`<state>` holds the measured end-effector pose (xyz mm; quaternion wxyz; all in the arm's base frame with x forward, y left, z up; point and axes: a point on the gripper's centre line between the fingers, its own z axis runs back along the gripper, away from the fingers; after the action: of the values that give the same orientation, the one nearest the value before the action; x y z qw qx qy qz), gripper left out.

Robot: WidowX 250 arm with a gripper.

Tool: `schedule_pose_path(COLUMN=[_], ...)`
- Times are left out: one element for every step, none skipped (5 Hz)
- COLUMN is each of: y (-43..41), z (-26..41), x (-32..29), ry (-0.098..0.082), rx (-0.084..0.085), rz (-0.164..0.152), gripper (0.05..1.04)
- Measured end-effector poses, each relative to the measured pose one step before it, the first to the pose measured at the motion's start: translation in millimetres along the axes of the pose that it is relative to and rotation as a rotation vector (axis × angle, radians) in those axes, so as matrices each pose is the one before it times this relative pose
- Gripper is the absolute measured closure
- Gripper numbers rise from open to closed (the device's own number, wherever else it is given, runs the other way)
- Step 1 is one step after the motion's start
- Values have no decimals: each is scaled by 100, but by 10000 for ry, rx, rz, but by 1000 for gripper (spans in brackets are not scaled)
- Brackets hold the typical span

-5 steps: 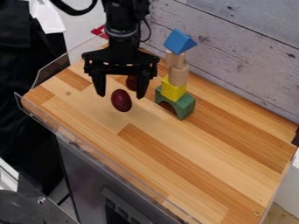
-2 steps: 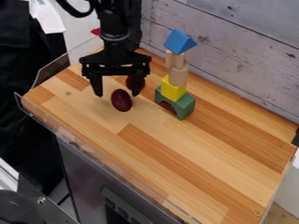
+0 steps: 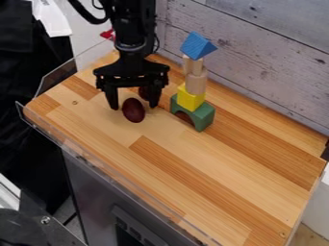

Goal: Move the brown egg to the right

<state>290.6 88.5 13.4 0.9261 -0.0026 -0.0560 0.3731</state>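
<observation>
The gripper point(image 3: 134, 105) points down at the board, its two fingers spread with a wide gap between them and neither clamped on anything. Its crossbar sits nearly level in view, and one finger hangs from each end. Above it, the black arm point(image 3: 132, 29) comes in from the top edge and drops almost straight down, the wrist upright over the far left part of the wooden tabletop point(image 3: 225, 158). A black cable point(image 3: 87, 15) loops out on the picture's left of the arm.

Low in the gap, in view, the dark reddish-brown egg point(image 3: 133, 110) rests on the wood, its middle roughly level with the fingertips in the picture. It lies close to the left-hand finger; whether they touch, I can't tell. A second dark egg point(image 3: 144, 92) is behind the gripper, partly covered by it and the right-hand finger.

Just past that finger, to the picture's right, a tower rises: a green arch point(image 3: 203, 116) at the base, then a yellow block point(image 3: 190, 99), tan cylinders point(image 3: 196, 83) and a blue triangular block point(image 3: 198, 46) at the top. Farther out, behind the tower, stands a pale plank wall point(image 3: 263, 62). A red object point(image 3: 107, 34) is behind the arm, on the picture's left.
</observation>
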Motion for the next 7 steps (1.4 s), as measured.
schedule_pose_path(y=[-106, 74, 249, 288, 292, 101, -64], z=[-578, -316, -142, -168, -39, 246, 465], x=[-244, -2, -73, -189, -270, -66, -1033], ry=[168, 19, 8, -22, -26, -112, 133], rx=[-26, -39, -18, 77, 82, -18, -370], rz=[10, 29, 83, 73, 44, -33, -760], gripper=[84, 83, 83, 133, 406, 522, 522])
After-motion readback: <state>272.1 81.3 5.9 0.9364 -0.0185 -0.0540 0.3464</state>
